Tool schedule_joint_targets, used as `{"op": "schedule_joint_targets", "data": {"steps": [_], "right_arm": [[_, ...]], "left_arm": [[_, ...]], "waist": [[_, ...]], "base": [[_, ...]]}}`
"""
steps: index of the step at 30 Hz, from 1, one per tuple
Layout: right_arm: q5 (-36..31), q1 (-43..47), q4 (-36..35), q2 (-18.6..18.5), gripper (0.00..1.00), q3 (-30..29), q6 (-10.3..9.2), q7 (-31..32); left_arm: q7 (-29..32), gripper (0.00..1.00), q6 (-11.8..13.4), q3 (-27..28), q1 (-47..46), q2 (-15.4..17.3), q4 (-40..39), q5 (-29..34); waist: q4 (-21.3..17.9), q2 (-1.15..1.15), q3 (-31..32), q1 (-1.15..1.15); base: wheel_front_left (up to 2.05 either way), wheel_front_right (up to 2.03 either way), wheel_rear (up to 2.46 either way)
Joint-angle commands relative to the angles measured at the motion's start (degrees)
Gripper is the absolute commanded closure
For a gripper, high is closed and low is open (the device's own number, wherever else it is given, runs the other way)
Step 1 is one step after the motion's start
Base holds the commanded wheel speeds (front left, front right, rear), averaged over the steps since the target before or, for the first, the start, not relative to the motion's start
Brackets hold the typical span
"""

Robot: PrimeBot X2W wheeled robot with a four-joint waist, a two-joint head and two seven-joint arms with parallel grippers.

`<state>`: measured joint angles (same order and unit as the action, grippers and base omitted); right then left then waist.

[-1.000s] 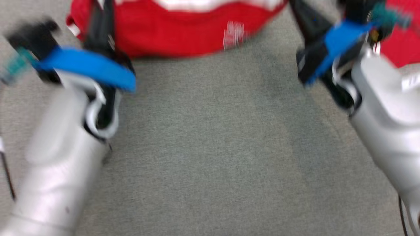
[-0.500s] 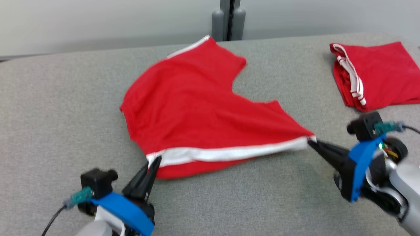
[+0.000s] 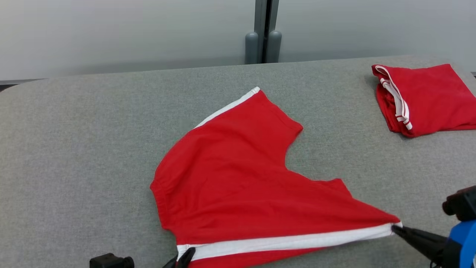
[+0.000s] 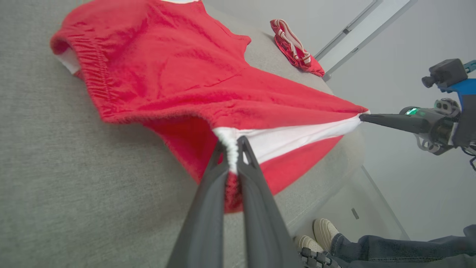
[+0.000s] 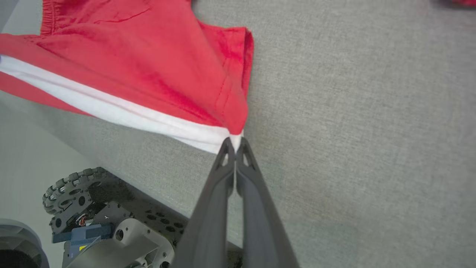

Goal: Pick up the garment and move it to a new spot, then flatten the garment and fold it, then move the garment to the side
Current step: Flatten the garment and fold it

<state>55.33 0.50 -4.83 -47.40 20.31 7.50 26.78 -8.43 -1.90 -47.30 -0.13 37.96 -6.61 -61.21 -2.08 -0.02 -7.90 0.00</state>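
Pinching one end of the white band on the red fabric shorts with white side stripes [image 3: 238,186], the left gripper [image 3: 185,257] sits at 6 o'clock in the head view. In the left wrist view its two dark fingers [image 4: 208,208] are clamped on bunched white cloth. At 4 o'clock the right gripper [image 3: 396,229] is closed on the band's other end, and the right wrist view shows its tips [image 5: 234,140] meeting on the white corner. The band runs taut between the two grippers along the shorts' near edge.

Beyond that edge the shorts spread across the middle of the grey woven-fabric table [image 3: 74,149]. The elastic waistband is at 9 o'clock, and one leg reaches toward 12 o'clock with a second white stripe along its side.

Farther off, at 2 o'clock, a folded red garment with white trim [image 3: 427,98] lies on the table well apart from the shorts. Behind the table stands a pale grey wall with a dark vertical post [image 3: 263,33].

The left wrist view also catches a person's pale shoe [image 4: 323,232] on the floor below the table. The right wrist view shows the robot's wheeled base [image 5: 93,223].
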Motion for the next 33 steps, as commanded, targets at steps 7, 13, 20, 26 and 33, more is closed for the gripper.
{"op": "schedule_joint_targets", "data": {"steps": [7, 13, 20, 26, 33], "right_arm": [[-10.78, 3.24, -12.99, 9.14, 1.00, -14.61, 0.00, 7.37], [-14.76, -8.48, -14.11, 14.36, 1.00, -11.81, 0.00, 10.48], [-16.63, -24.45, -3.76, 16.06, 1.00, -4.97, 0.00, 6.07], [-19.05, -35.55, 8.50, 16.53, 1.00, -1.10, 0.00, -0.31], [-20.77, -45.75, 22.07, 18.17, 1.00, 2.22, 0.00, -7.23]], "left_arm": [[-1.33, 1.00, 3.05, 2.67, -1.74, 0.54, -4.91, 0.50], [-2.56, 1.00, 2.99, 4.93, -7.88, -2.54, -1.94, 1.95], [-4.98, 1.00, 1.98, 7.10, -13.79, -8.64, 5.61, 2.44], [-6.37, 1.00, 1.47, 9.70, -18.40, -16.00, 14.12, 3.40], [-6.76, 1.00, 0.18, 11.82, -23.05, -23.44, 23.79, 6.03]], "waist": [[1.35, 0.02, -1.04, 0.00], [3.02, 0.02, -2.65, 0.00], [6.27, 0.02, -5.65, 0.00], [9.77, 0.02, -8.67, 0.00], [12.83, 0.02, -12.17, 0.00]], "base": [[0.00, 0.00, 0.00], [0.00, 0.00, 0.00], [0.00, 0.00, 0.00], [0.00, 0.00, 0.00], [0.00, 0.00, 0.00]]}}
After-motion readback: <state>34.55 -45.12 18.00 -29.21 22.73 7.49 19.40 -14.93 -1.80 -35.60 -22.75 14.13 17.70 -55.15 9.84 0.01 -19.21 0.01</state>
